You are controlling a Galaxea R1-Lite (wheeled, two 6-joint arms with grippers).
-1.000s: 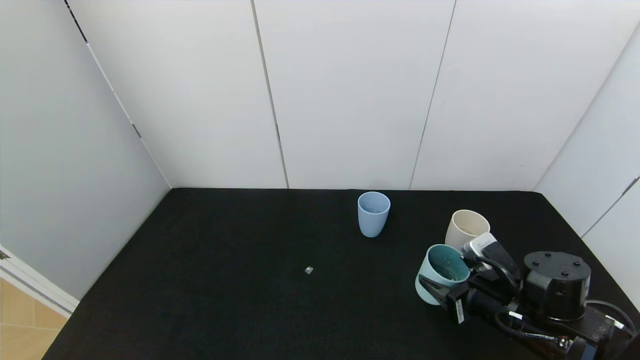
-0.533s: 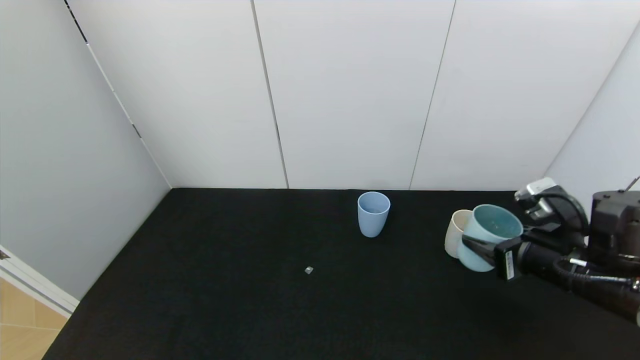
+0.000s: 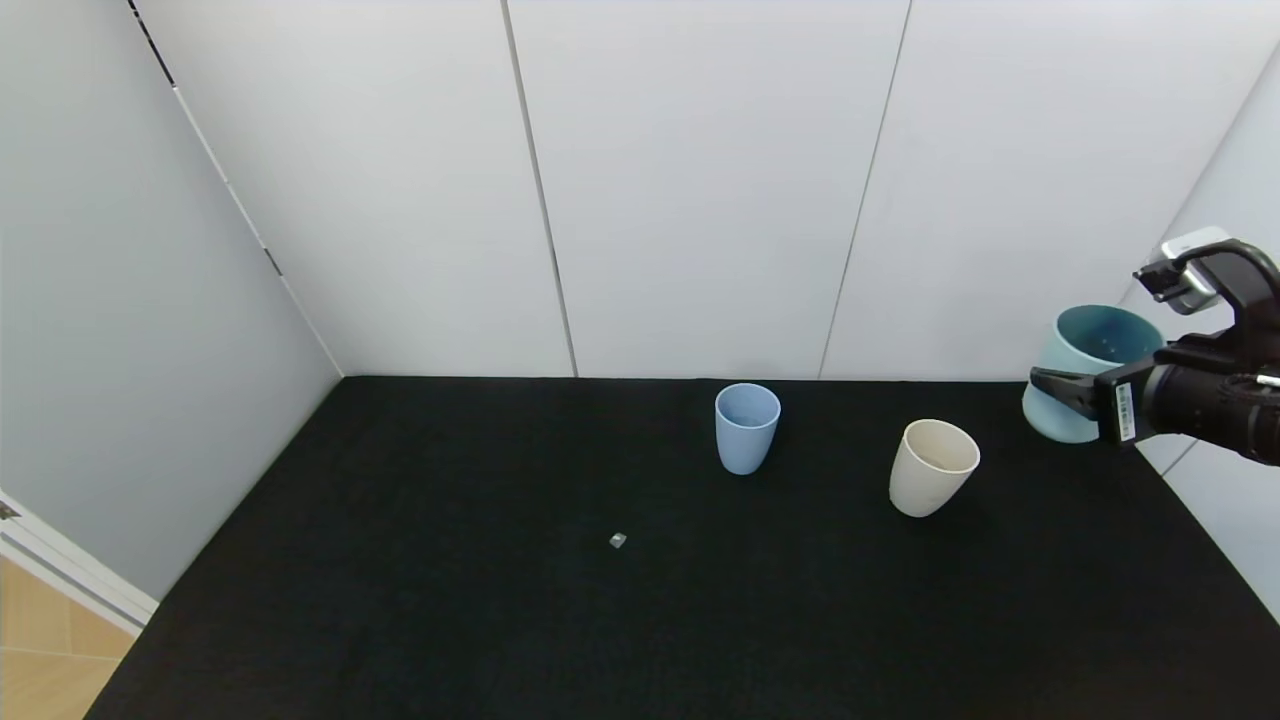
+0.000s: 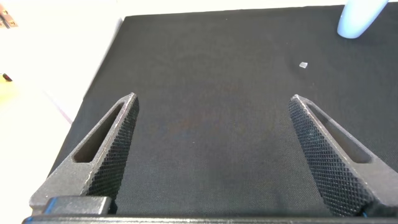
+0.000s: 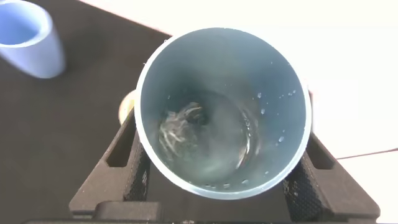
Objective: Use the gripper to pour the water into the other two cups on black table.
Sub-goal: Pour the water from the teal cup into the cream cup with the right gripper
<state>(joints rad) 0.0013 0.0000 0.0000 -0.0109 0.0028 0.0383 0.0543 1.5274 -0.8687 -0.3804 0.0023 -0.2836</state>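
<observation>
Head view, three cups: right pincer [image 3: 1075, 392] clamping mint-green cup [image 3: 1085, 375] aloft, light blue cup [image 3: 746, 428], cream cup [image 3: 930, 467], left pincer [image 4: 211, 155] apart.

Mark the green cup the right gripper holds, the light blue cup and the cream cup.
green cup [image 3: 1062, 405], head view, outer wall beneath the rim.
light blue cup [image 3: 745, 440], head view, middle of its side wall.
cream cup [image 3: 925, 480], head view, side wall below the rim.

The right gripper [image 3: 1070, 400] is black, with a white barcode label on 1 finger and a white-grey box above its cylindrical wrist. The left gripper [image 4: 211, 158] has 2 dark wedge-shaped fingers [image 4: 102, 155], cross-hatched inside, each slotted.
</observation>
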